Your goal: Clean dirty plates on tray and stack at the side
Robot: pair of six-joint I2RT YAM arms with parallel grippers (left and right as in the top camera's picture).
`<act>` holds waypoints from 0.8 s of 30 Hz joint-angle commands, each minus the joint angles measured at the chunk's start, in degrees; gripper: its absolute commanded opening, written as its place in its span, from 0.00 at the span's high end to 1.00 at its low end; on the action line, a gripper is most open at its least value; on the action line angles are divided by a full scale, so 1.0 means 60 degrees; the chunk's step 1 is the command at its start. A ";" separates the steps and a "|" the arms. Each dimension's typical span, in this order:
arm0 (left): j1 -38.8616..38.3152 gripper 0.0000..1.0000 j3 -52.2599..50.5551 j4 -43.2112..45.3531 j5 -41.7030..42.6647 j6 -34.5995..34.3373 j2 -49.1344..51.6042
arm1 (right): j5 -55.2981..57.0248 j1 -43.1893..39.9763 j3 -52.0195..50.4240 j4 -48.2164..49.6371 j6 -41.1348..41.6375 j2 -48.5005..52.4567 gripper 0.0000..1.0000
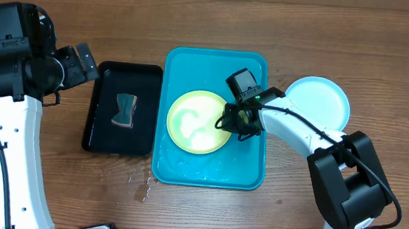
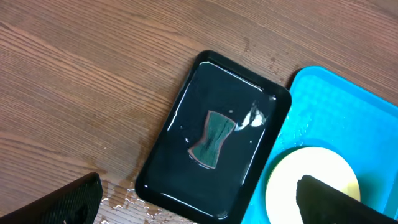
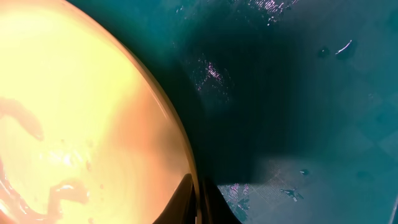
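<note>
Claw work on the right first: the right claw (image 1: 235, 122) is pinching the right-hand rim of the yellow-green plate (image 1: 198, 121). The right wrist view shows the two dark tips pressed close together at the bottom of the frame, with the thin plate edge caught between them. That plate lies flat inside the cyan tray (image 1: 210, 173), a little left of the tray's middle, and pale whitish smears curl across its face. The tray floor beside the plate glistens wet.

Just beyond the tray's right edge, near its upper corner, a light cyan plate (image 1: 318, 102) rests on the wooden surface (image 1: 387, 64), partly covered by the right arm.

Over on the other side, the left claw (image 1: 85, 61) hangs above the surface by the upper left corner of the black tray (image 1: 100, 124). It is spread wide and holds nothing. In the left wrist view its fingers (image 2: 71, 199) sit at opposite bottom corners of the frame. The black tray lies alongside the cyan tray's left edge, the two nearly touching. It has a wet sheen and holds a dark hourglass-shaped sponge (image 1: 124, 111) at its centre. Water droplets (image 1: 141, 187) speckle the surface at the black tray's lower right corner.
</note>
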 commanded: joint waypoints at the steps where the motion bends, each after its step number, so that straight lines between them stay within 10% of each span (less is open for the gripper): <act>1: -0.0004 0.00 0.0117 -0.0007 0.0069 -0.0124 0.0000 | 0.0073 0.0000 0.0098 0.0051 0.0029 0.0055 0.96; 24: -0.0004 0.00 0.0117 -0.0007 0.0069 -0.0124 0.0000 | -0.0004 0.0000 0.0102 0.0091 0.0025 0.0055 0.96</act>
